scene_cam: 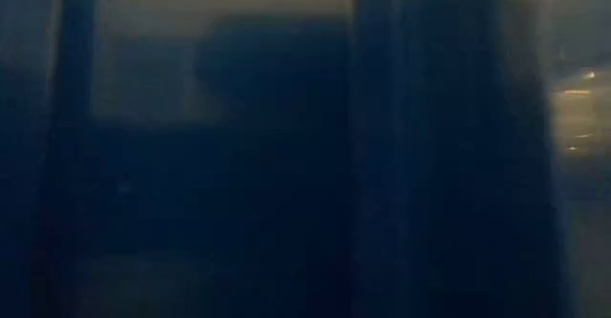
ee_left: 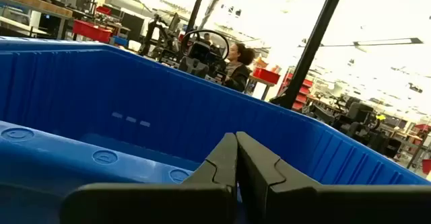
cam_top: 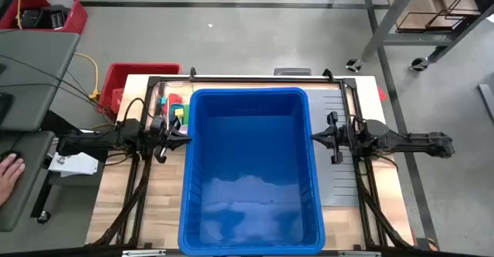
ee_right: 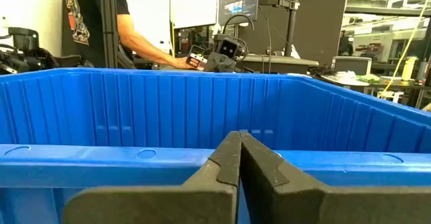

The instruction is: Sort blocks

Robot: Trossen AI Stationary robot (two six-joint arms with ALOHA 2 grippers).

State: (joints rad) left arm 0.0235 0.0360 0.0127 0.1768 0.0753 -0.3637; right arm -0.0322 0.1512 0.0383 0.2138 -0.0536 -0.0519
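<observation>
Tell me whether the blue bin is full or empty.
Empty. From above, the blue bin shows only its bare blue floor; the blocks lie outside, beside its far left corner.

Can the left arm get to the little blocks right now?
Probably yes. The left gripper, fingers shut, sits at the big blue bin's left rim, and the blocks lie beside that rim, a little farther up the table, with nothing between. It would have to open first.

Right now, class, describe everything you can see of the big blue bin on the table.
The blue bin is a large rectangular tub that looks like glossy moulded plastic, with ribbed inner walls and a wide flat rim. It stands upright and open-topped in the middle of the wooden table, and looks empty. The left pincer and right pincer, both shut, sit at its rim.
</observation>
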